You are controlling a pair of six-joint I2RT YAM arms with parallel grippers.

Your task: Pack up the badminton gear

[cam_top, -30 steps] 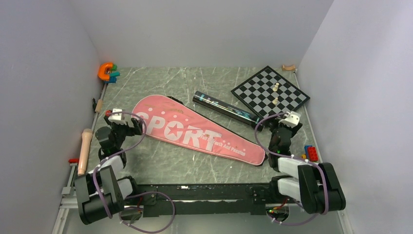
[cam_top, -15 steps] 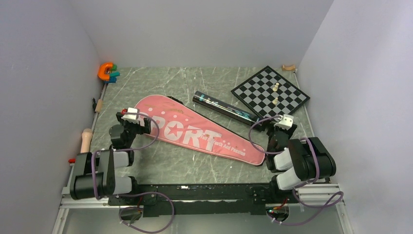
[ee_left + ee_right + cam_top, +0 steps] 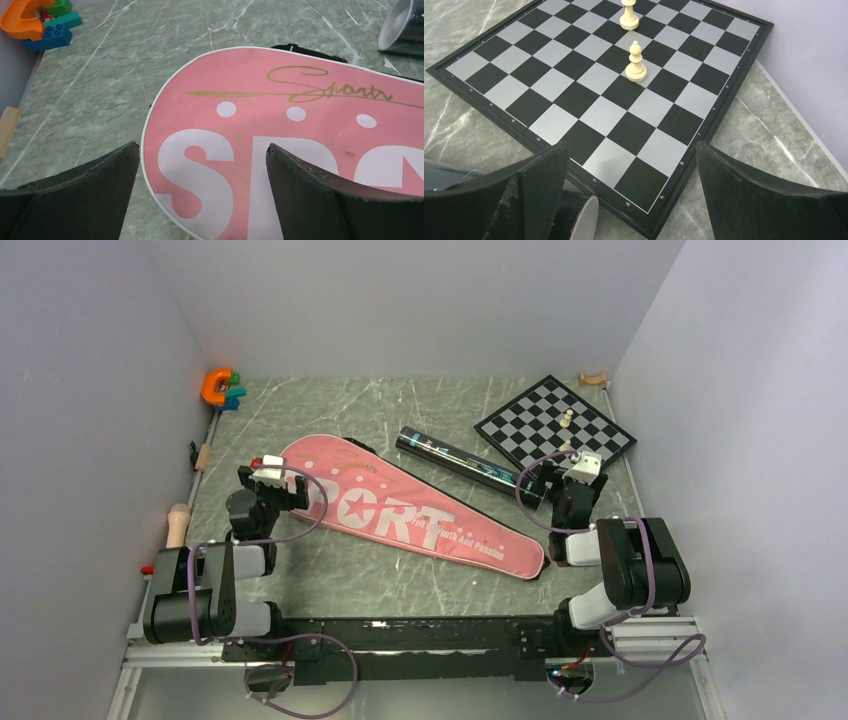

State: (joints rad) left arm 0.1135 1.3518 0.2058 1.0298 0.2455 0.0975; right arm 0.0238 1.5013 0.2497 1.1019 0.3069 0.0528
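Lying diagonally across the middle of the table (image 3: 330, 420), the pink SPORT bag (image 3: 410, 510) is looking flat and closed, with the dark tube (image 3: 465, 462) resting just beyond its far edge. No rackets or shuttlecocks are showing; they may be packed inside already, though that cannot be told from here. The left gripper (image 3: 200, 150) is hovering over the bag's rounded left end, jaws spread wide and holding nothing. The right gripper (image 3: 631, 145), equally wide and empty, is hanging by the tube's right end, beside the chessboard (image 3: 589, 100). Stowing the tube is seemingly what remains.
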